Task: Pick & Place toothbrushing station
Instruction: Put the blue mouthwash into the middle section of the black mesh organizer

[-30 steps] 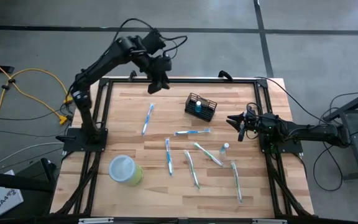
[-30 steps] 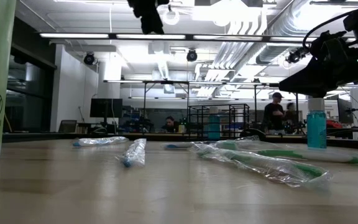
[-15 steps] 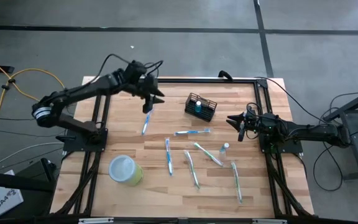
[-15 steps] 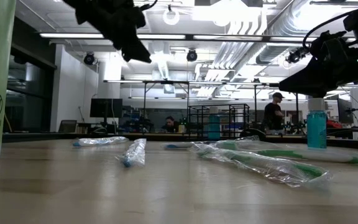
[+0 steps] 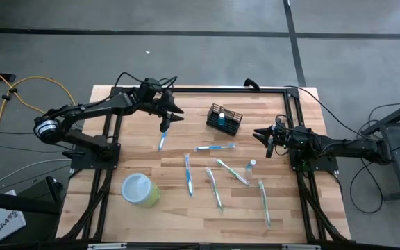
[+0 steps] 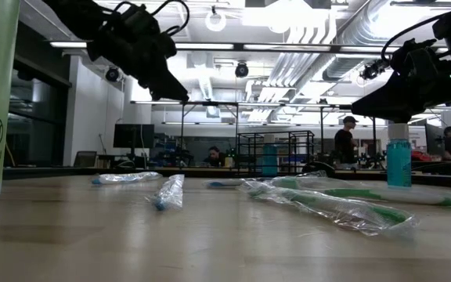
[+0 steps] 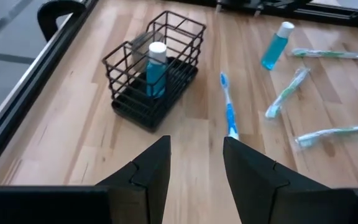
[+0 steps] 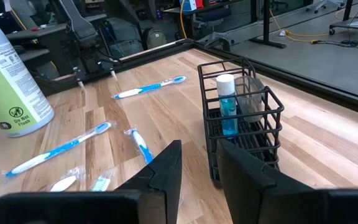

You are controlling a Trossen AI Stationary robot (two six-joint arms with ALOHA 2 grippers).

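- A wooden table (image 5: 144,160) seen from straight above, with a dark robot arm reaching in from each side.
- The toothbrushing station (image 5: 224,119), a small black wire-mesh basket, stands toward the far edge of the table, between the two arms. Nothing grips it.
- The left wrist view shows this more closely than the overhead view: inside the basket (image 7: 155,70) stands a small blue bottle with a white cap (image 7: 156,68), upright, with a clear packet tucked behind it.
- The left gripper (image 5: 167,117) hangs above the table beside the basket, near one end of a blue toothbrush (image 5: 164,133). Its wrist view shows its two dark fingers (image 7: 151,171) apart with a bare strip of wood between them, holding nothing.
- The right gripper (image 5: 264,135) sits on the other side of the basket, a little nearer the front edge. In its wrist view the fingers (image 8: 166,168) are spread and empty, and the basket (image 8: 241,118) fills the scene just ahead.
- Only the overhead view shows the whole layout: several wrapped toothbrushes scattered across the middle, a second small blue bottle (image 5: 251,166) standing near the right arm, and a light-green cup (image 5: 140,189) standing on the left front part of the table.
- The table-level view shows that the left gripper (image 6: 159,74) is well clear of the surface, and that people (image 6: 345,141) stand in the room far behind the table.
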